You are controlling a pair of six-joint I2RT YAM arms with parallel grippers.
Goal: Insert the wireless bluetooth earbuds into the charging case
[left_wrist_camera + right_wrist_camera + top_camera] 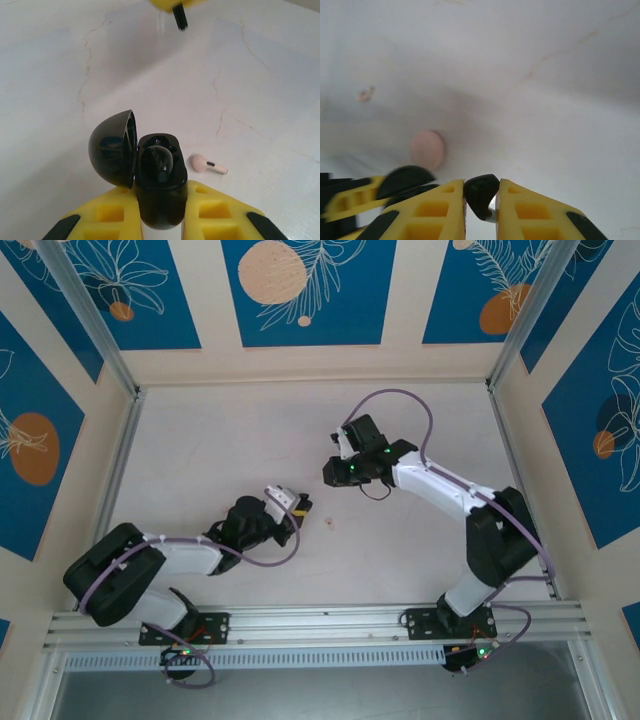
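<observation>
One black earbud is pinched between the clenched fingers of the right gripper. To their left, the left gripper clamps the charging case, its lid open. On so slight a hold, the earbud may twist, slip, or miss its socket.

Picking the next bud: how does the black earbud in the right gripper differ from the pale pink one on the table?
The small black earbud is dark; the pale pink earbud is light with a dark mark. The black one is pinched in the right gripper; the pink one lies loose on the white table. Both are tiny.
</observation>
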